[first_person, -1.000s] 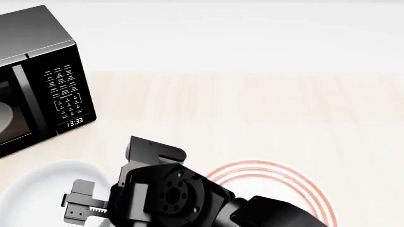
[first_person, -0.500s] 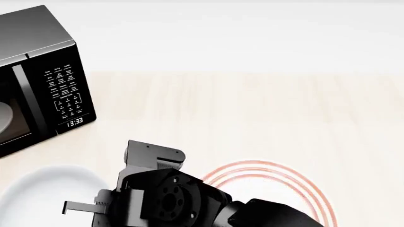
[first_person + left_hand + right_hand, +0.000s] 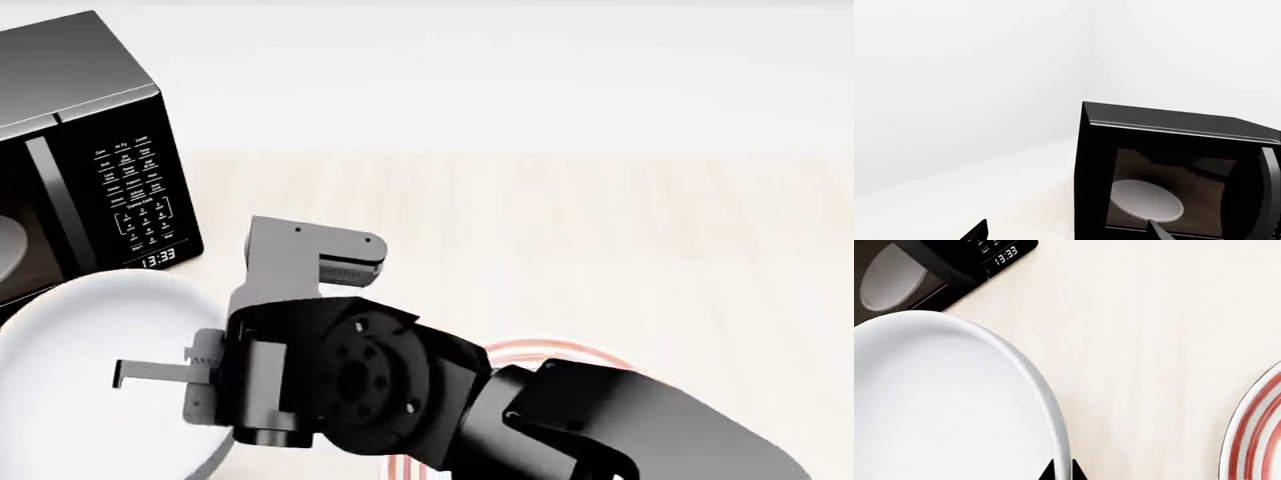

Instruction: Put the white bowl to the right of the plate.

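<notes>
The white bowl (image 3: pixel 100 375) — smooth, thick-walled, round — has its rim pinched between the right gripper (image 3: pixel 1061 471) jaws, left of the red-ringed plate (image 3: pixel 1254 432) on the pale wood counter (image 3: pixel 561 230); the left jaws' state cannot be told.

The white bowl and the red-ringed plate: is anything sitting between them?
No. In the right wrist view, only bare wooden tabletop separates the white bowl from the plate.
</notes>
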Controlling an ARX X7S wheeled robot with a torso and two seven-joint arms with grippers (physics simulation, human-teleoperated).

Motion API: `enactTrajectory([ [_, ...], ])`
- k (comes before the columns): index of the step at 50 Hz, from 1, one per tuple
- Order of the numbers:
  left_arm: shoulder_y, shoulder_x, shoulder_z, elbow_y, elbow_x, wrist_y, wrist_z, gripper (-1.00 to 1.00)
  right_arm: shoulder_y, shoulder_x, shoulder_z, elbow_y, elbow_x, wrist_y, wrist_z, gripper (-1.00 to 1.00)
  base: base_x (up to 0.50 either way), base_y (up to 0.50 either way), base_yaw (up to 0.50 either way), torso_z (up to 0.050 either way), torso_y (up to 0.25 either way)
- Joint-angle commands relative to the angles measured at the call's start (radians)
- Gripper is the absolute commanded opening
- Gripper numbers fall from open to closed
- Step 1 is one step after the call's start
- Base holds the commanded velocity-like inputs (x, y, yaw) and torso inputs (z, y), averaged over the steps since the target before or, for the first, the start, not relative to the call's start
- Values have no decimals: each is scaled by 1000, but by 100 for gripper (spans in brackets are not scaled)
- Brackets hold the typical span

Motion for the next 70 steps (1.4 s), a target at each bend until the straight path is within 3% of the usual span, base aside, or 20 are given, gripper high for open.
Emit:
enactTrajectory([
  [1, -1, -5, 8, 1, 2, -3, -6, 100, 56, 103, 57, -185, -17, -62, 86, -100, 0, 0, 0, 0, 0],
  [13, -4, -7, 16, -6, 6, -1, -11, 100, 108, 271, 126, -333, 71, -80, 218, -100, 0, 0, 0, 0, 1],
  [25, -10, -8, 28, -19, 15, 6, -16, 100, 173, 361, 149, -300, 107, -54, 267, -100, 0, 0, 0, 0, 0],
  [55, -9, -17, 45, -12, 25, 1, -34, 100, 149, 528, 139, -52, 101, 28, 120, -100, 0, 0, 0, 0, 1],
  [70, -9, -20, 57, -15, 30, 1, -40, 100, 144, 613, 146, -8, 112, 28, 124, -100, 0, 0, 0, 0, 1],
])
